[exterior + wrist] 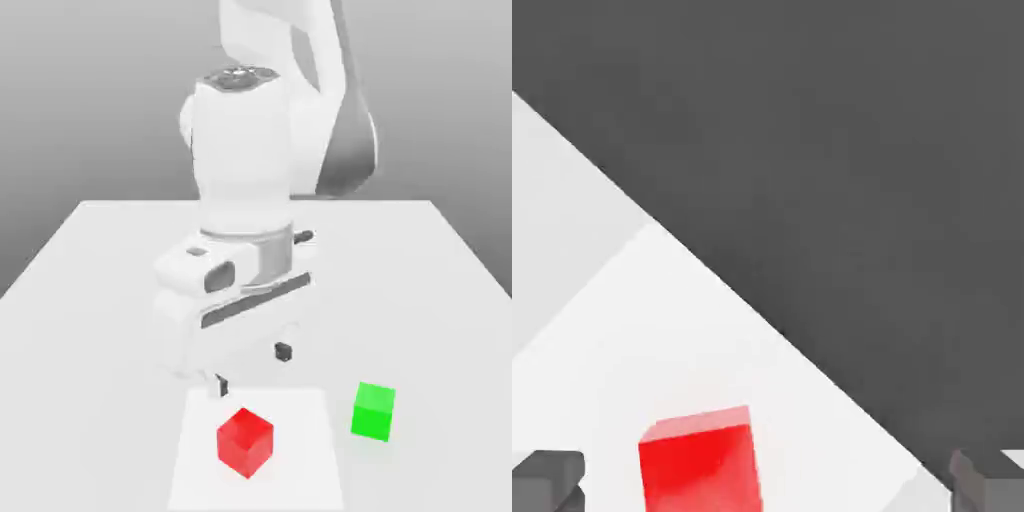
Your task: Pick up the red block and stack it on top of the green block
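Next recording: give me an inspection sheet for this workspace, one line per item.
Surface: white table with a lighter patch under the red block.
Job's things: red block and green block both on the table, apart, not stacked.
Clutter: nothing seen.
Grippers: gripper open, above the table, behind the red block, empty; fingertips wide either side in the hand view.
Cables: nothing seen.
Surroundings: plain grey backdrop.

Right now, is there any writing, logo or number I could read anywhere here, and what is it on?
None. The red block, the green block, the table and the white arm are all plain, with no words, numbers or signs on them.
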Controlling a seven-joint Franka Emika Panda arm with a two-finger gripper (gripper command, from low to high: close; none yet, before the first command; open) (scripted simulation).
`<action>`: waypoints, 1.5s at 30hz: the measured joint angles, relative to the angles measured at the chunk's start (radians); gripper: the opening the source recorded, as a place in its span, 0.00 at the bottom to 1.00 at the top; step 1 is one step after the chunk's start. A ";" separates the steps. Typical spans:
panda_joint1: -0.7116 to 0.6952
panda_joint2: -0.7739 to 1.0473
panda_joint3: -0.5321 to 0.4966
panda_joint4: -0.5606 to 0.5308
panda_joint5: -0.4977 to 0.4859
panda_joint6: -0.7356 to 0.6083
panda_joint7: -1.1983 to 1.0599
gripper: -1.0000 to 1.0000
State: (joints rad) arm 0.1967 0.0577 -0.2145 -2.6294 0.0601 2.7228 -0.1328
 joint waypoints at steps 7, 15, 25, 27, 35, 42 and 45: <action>-0.058 0.244 0.081 0.015 0.110 0.187 -0.127 0.00; -0.053 0.221 0.072 0.012 0.094 0.167 -0.116 0.00; 0.061 -0.015 0.073 -0.046 -0.055 -0.005 0.058 0.00; 0.094 -0.039 0.091 -0.059 -0.066 -0.016 0.092 0.00; 0.234 -0.130 0.161 -0.110 -0.071 -0.057 0.204 0.00; 0.261 0.009 0.186 -0.115 -0.046 0.088 0.215 0.00; 0.259 0.063 0.186 -0.114 -0.045 0.140 0.214 1.00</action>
State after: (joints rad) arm 0.4558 0.1206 -0.0282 -2.7431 0.0148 2.8626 0.0817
